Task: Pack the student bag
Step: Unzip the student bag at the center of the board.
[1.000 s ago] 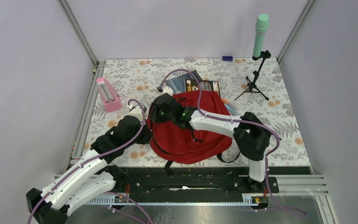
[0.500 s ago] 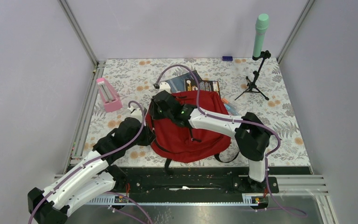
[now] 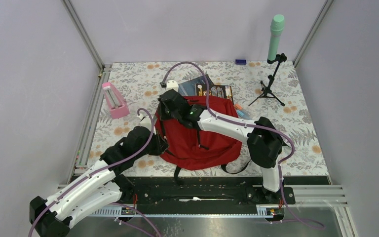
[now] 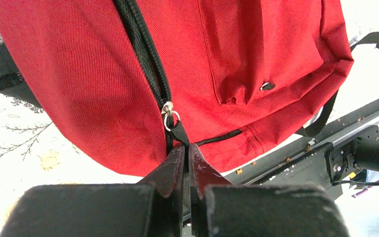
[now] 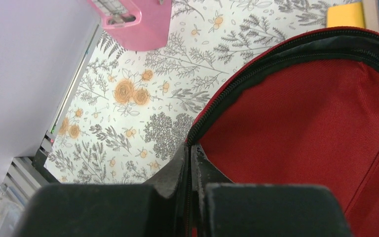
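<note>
Student bag (image 3: pixel 205 140) lies flat at mid-bench (image 3: pixel 138 81). Its long axis runs near to far, with the base toward the arm mounts and the mouth toward the far side.

Left fingers (image 4: pixel 170 168) sit at the bag's near-left flank, pressed together on the black zip pull (image 4: pixel 178 131). The zip track (image 4: pixel 140 54) runs straight away from them up the left side.

Right fingers (image 5: pixel 173 173) are farther along the same side, pinched narrow on the zip-edged rim (image 5: pixel 237 89) at the far-left corner of the mouth.

Judgement: the coming move turns on this one zip line between the two holds. The left arm is nearer the pull, and any travel must follow the track toward the bases while the right hold braces the rim.

Obstructions: the right arm (image 3: pixel 227 127) lies across the bag. Books (image 3: pixel 208 90) sit at the mouth; whether they are inside or just behind cannot be told.

Pink case (image 3: pixel 114 101) stands well apart to the left. Tripod stand (image 3: pixel 271 84) stands far right.
</note>
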Available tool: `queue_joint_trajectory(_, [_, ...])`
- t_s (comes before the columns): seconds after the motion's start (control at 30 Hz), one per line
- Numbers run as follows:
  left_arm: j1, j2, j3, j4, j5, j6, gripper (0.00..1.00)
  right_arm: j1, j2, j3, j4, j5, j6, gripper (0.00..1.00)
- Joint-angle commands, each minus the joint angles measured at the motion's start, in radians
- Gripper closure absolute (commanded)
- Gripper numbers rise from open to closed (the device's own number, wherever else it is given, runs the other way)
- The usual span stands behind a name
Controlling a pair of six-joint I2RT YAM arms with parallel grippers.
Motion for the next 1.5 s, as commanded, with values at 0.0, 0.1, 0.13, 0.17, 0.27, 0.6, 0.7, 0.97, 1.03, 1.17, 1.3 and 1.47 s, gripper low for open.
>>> queue_joint_trajectory(0.0, [-0.026, 0.007, -0.016, 0.017, 0.034, -0.025, 1.0, -0.048, -0.01, 0.091, 0.101, 0.073, -0.024, 1.0])
queue_joint_trajectory(0.1, [-0.032, 0.007, -0.013, -0.005, -0.012, -0.04, 1.0, -0.064, -0.014, 0.095, 0.099, 0.076, -0.024, 1.0])
queue_joint_trajectory(0.13, [-0.036, 0.005, -0.008, -0.015, -0.028, -0.042, 1.0, -0.07, -0.016, 0.093, 0.099, 0.078, -0.024, 1.0])
queue_joint_trajectory(0.17, [-0.04, 0.006, -0.004, -0.024, -0.042, -0.044, 1.0, -0.074, -0.016, 0.092, 0.099, 0.081, -0.024, 1.0])
queue_joint_trajectory(0.27, [-0.043, 0.006, 0.002, -0.037, -0.052, -0.041, 1.0, -0.085, -0.014, 0.095, 0.099, 0.088, -0.023, 1.0])
queue_joint_trajectory(0.6, [-0.065, 0.01, -0.01, -0.022, -0.042, -0.041, 1.0, -0.101, 0.019, 0.163, 0.1, 0.112, -0.016, 1.0])
queue_joint_trajectory(0.7, [-0.067, 0.008, -0.029, 0.005, -0.032, -0.047, 1.0, -0.1, 0.025, 0.175, 0.1, 0.117, -0.012, 1.0])
queue_joint_trajectory(0.97, [-0.078, 0.053, -0.076, 0.078, -0.021, -0.066, 1.0, -0.1, 0.027, 0.175, 0.108, 0.121, 0.001, 1.0])
queue_joint_trajectory(1.03, [-0.083, 0.065, -0.077, 0.081, -0.027, -0.068, 1.0, -0.1, 0.027, 0.176, 0.111, 0.124, -0.001, 1.0])
queue_joint_trajectory(1.17, [-0.102, 0.088, -0.088, 0.118, -0.011, -0.088, 1.0, -0.1, 0.03, 0.188, 0.117, 0.138, -0.009, 1.0])
queue_joint_trajectory(1.3, [-0.12, 0.107, -0.081, 0.127, -0.024, -0.106, 1.0, -0.101, 0.031, 0.215, 0.118, 0.159, -0.032, 1.0])
queue_joint_trajectory(1.47, [-0.137, 0.094, -0.056, 0.089, -0.086, -0.126, 1.0, -0.105, 0.021, 0.274, 0.109, 0.177, -0.069, 1.0])
